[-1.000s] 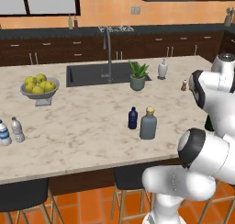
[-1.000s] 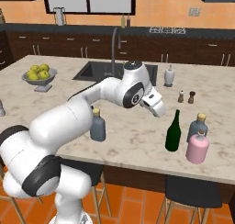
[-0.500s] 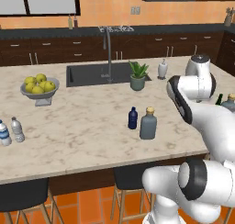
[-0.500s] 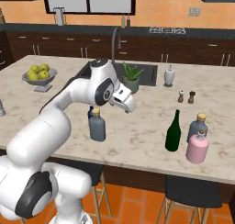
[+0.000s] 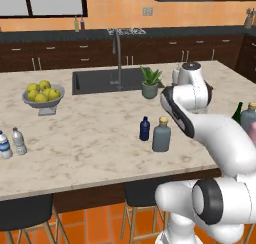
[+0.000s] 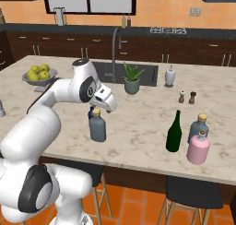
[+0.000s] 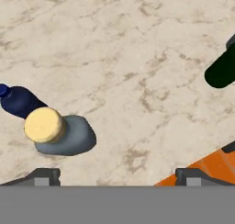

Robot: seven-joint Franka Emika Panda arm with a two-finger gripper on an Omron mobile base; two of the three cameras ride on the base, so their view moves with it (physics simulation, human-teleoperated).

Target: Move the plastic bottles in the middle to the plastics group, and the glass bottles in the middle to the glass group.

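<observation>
Leftmost on the counter [image 5: 90, 143] stand the clear water bottles [image 5: 12, 143], then mid-counter the navy bottle [image 5: 144, 128] close beside the grey-blue bottle [image 5: 161, 134], with the green wine bottle [image 6: 174, 132] beside the glass group [image 6: 199, 141]. Above the middle pair, the gripper [image 6: 110, 106] hangs with fingers [image 7: 43, 175] spread and empty, seemingly approaching a pick; next it must centre over one cap and descend.

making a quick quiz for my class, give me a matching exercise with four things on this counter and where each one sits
Things:
1. navy bottle
2. green wine bottle
3. fruit bowl
4. clear water bottles

Places:
A. far left counter edge in the left base view
B. close beside the grey-blue bottle with tan cap in the middle
C. left of the sink
D. next to the pink bottle

Pairs: 1-B, 2-D, 3-C, 4-A
</observation>
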